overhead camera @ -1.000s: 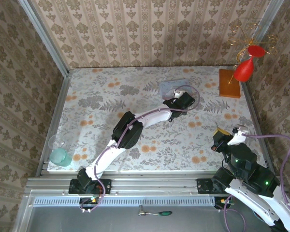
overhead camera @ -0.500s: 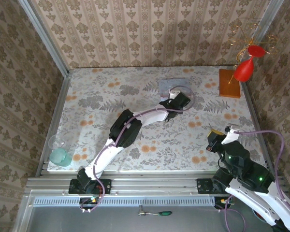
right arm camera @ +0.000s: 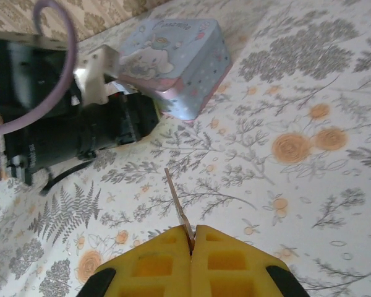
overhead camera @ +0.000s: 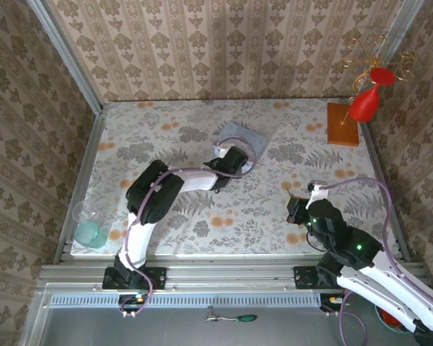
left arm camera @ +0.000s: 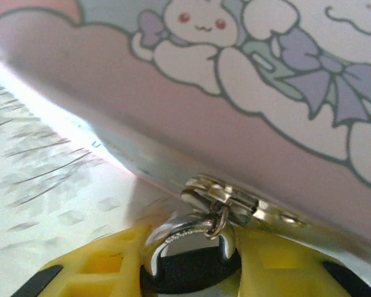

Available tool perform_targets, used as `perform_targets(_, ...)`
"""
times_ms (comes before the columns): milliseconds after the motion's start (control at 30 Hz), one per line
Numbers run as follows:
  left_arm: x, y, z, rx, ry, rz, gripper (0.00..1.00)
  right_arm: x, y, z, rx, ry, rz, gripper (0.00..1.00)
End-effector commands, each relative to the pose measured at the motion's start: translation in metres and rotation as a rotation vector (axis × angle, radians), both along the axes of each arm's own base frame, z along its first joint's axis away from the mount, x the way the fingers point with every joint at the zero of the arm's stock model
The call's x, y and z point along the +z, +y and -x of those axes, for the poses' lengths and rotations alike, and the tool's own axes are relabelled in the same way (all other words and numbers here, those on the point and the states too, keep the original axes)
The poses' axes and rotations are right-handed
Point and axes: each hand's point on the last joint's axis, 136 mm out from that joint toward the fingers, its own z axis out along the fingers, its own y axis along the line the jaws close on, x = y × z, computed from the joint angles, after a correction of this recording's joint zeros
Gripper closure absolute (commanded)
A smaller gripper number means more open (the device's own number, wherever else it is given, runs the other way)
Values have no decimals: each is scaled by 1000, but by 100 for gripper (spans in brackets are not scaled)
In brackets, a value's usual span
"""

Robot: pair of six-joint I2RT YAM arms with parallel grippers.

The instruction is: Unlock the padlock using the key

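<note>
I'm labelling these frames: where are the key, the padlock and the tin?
key [right arm camera: 179,204], right wrist view, its blade.
padlock [left arm camera: 191,272], left wrist view, its dark body.
tin [right arm camera: 173,49], right wrist view, its lid.

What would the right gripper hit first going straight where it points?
Probably the left gripper, gripping the small dark padlock at the pale blue cartoon tin; depth is unclear, so the floral tabletop might come first.

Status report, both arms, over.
Left gripper: jaws shut on padlock, shackle through hasp on tin. Right gripper: jaws shut on key, apart from padlock. Left wrist crowds the approach.
</note>
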Motion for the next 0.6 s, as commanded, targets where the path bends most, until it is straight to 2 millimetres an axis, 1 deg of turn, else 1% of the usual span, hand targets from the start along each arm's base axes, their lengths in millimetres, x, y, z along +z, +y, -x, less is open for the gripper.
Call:
perform_targets(0,2,38,11,36,1,-1,88,0,23,-8,41,9,-93,100)
perform_targets(67,0,62,24,55,8,2,87,-8,34,-13,56,39,-102,100)
perform_targets(167,-3,93,45,70,24,-17,87,-18,50,-20,79,76,-113,100)
perform_targets(233,-5,108,60,72,36,-28,87,-22,60,-24,98,91,-113,100)
perform_targets(300,-6,117,73,68,51,-17,87,-23,71,-29,113,98,-109,100)
perform_targets(367,-9,121,87,65,79,2,87,-26,83,-33,132,107,-99,100)
perform_targets(433,-8,117,97,51,96,33,88,-27,93,-37,145,118,-89,100)
perform_targets(500,-5,104,106,25,112,56,87,-29,99,-40,149,130,-80,100)
perform_targets(567,-3,86,115,-24,139,69,85,-32,101,-43,144,146,-71,100)
